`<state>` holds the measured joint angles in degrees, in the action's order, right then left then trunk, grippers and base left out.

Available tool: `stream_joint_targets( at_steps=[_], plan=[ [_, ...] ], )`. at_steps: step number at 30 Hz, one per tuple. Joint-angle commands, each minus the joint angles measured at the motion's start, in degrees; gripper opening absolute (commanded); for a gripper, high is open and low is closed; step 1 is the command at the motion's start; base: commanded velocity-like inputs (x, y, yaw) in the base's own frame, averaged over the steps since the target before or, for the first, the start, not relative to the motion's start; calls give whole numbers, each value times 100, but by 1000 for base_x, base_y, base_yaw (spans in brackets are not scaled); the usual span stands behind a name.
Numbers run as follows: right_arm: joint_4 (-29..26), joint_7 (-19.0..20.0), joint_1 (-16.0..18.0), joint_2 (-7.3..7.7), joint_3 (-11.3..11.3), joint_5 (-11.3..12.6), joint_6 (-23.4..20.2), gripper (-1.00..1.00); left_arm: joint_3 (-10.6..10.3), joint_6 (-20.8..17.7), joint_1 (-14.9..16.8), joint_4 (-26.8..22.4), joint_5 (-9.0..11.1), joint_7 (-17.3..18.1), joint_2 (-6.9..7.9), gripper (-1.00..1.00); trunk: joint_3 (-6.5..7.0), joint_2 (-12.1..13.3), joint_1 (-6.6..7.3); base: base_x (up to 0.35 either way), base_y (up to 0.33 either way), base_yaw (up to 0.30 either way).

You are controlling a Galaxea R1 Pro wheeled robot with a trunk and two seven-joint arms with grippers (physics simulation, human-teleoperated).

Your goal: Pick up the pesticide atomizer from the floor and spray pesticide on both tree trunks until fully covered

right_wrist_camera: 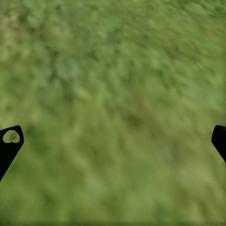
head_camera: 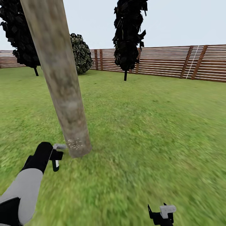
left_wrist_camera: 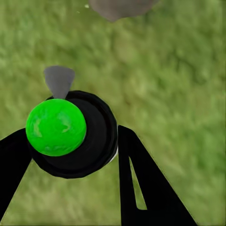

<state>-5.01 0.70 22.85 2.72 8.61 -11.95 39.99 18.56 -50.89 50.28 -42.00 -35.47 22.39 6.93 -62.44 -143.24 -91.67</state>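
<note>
One tree's trunk, thick, pale grey-tan and blotchy, leans up from the lawn left of centre. Whitish pesticide specks dot its base. My left gripper is shut on the pesticide atomizer, held just left of the trunk's foot with its pale grey spray head towards the bark. In the left wrist view the dark bottle with a green round top sits between the black fingers of my left gripper, and the trunk base is close ahead. My right gripper hangs open over grass.
Green lawn spreads all around. Thin-stemmed dark-leaved trees and a dark shrub stand far back before a brown slatted fence. Open grass lies right of the trunk.
</note>
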Motion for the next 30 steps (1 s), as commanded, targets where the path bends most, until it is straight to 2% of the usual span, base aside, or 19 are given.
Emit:
stream_joint_targets(
  at_steps=[1,3,6,8,10,11,13,17,18,19,21,25,30],
  plan=[
    [0,0,0,0,0,0,0,100,-2,-1,4,2,13,1,32,-100,0,0,0,0,0,0],
    [0,0,0,0,0,0,0,100,-10,0,1,1,14,2,69,-100,0,0,0,0,0,0],
    [0,0,0,0,0,0,0,100,-46,0,-5,-1,14,137,-33,-100,0,0,0,0,0,0],
    [0,0,0,0,0,0,0,100,-284,-6,-1,-2,-6,496,-209,-100,0,0,0,0,0,0],
    [0,0,0,0,0,0,0,100,-465,-14,4,-4,-14,663,-255,-100,0,0,0,0,0,0],
    [0,0,0,0,0,0,0,100,-489,-15,6,-3,-12,684,-241,-100,0,0,0,0,0,0],
    [0,0,0,0,0,0,0,100,-517,-17,49,-3,-15,724,-148,-100,0,0,0,0,0,0],
    [0,0,0,0,0,0,0,100,-493,-24,122,3,21,745,280,-100,0,0,0,0,0,0],
    [0,0,0,0,0,0,0,100,-494,-22,128,3,22,748,446,-100,0,0,0,0,0,0],
    [0,0,0,0,0,0,0,100,-504,-20,124,5,17,748,499,-100,0,0,0,0,0,0],
    [0,0,0,0,0,0,0,100,-524,-18,97,3,-2,749,523,-100,0,0,0,0,0,0],
    [0,0,0,0,0,0,0,100,-534,-19,82,-1,-7,749,429,-100,0,0,0,14,42,0],
    [0,0,0,0,0,0,0,100,-536,-21,93,-2,5,749,423,-100,0,0,0,69,262,-25]
  ],
)
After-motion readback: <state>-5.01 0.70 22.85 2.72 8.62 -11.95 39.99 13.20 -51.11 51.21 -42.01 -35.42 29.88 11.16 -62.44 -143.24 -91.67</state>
